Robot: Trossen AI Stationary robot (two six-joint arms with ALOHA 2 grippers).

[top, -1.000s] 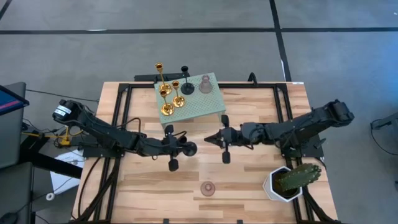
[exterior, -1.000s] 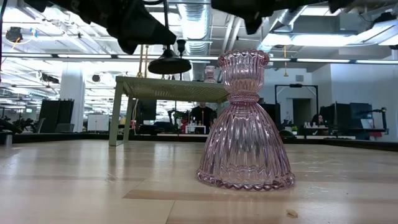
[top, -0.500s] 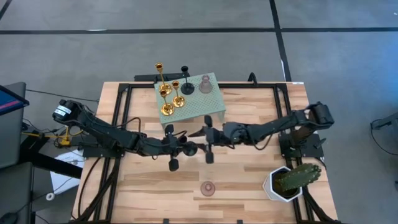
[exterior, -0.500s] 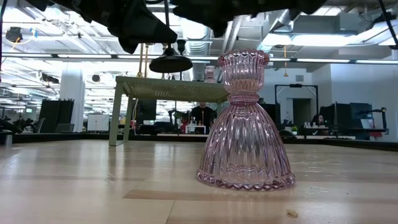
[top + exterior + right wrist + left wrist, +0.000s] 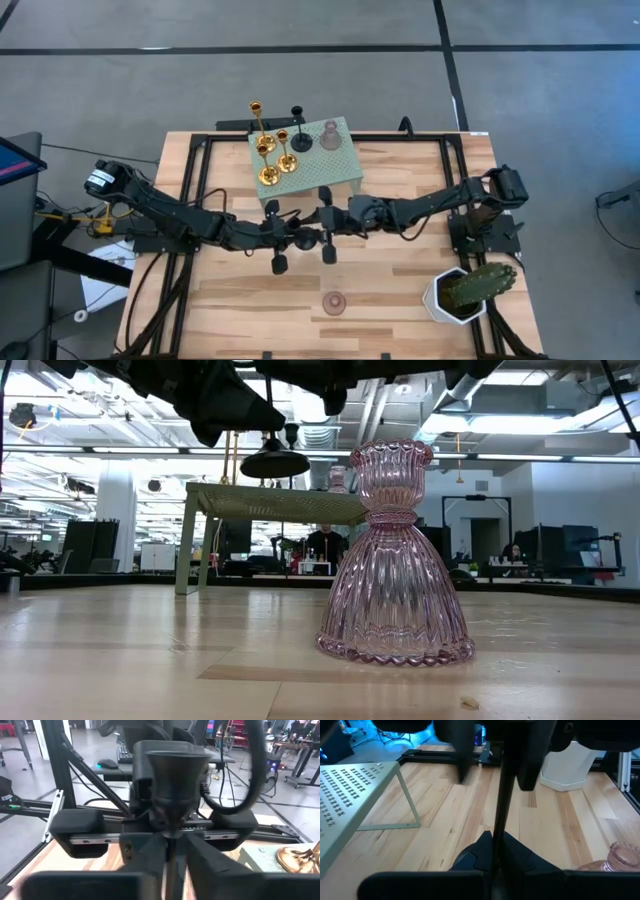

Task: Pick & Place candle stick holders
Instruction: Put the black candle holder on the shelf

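Note:
A matte black candle stick holder (image 5: 306, 241) hangs upright in the air over the table's middle. Its round base (image 5: 272, 463) is down and its cup (image 5: 172, 767) is up. My left gripper (image 5: 492, 847) is shut on its thin stem. My right gripper (image 5: 170, 862) faces it from the table's right and is open, one finger on each side of the same stem, touching nothing that I can see. A pink glass holder (image 5: 334, 302) stands on its wide foot (image 5: 393, 645) near the front edge. My left gripper pinches the black holder's stem (image 5: 496, 827) between its two fingers, on the stem's lower stretch above the base. The fingers lie about level, come from the table's left and cross the stem. The holder stays upright and lifted clear of the table.
A pale green perforated stand (image 5: 335, 170) at the back carries gold holders (image 5: 268, 150), a black one (image 5: 300, 131) and a pink glass one (image 5: 330, 135). A green cactus in a white pot (image 5: 462, 292) sits at the front right. Bare wood lies between.
My right gripper has travelled toward the table's left, up to the black holder in my left gripper, so that its fingers now stand around the stem. My left gripper and the holder have kept still.

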